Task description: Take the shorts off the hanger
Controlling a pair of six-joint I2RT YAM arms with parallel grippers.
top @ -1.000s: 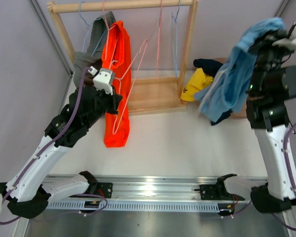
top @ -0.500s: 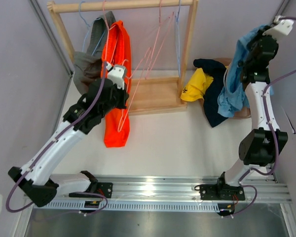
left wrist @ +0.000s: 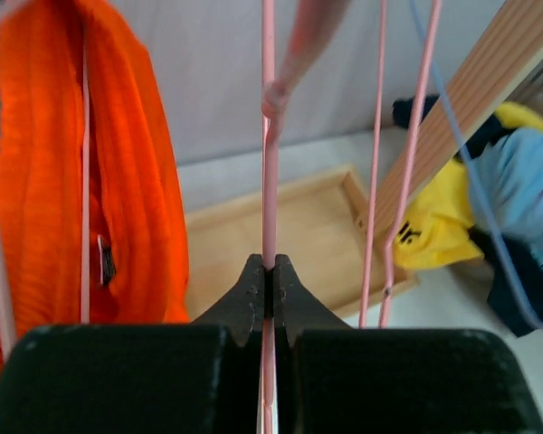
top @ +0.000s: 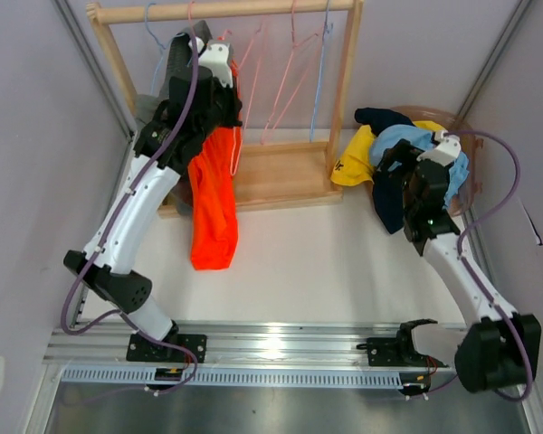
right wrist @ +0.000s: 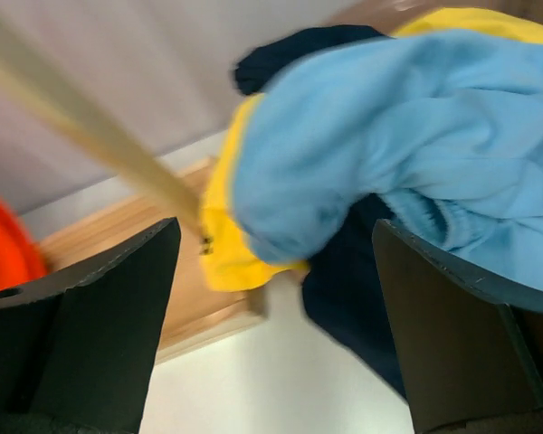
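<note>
While tight on hanger (left wrist: 269, 181), left fingers (left wrist: 256, 289).

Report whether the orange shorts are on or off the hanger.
On. The bright orange cloth shorts hang below the wooden rail, a pink wire hanger crossing the cloth in the left wrist view.

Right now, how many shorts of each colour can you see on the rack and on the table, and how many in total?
Orange shorts: 1
Grey shorts: 1
Yellow shorts: 1
Navy shorts: 1
Light blue shorts: 1
Total: 5
</note>
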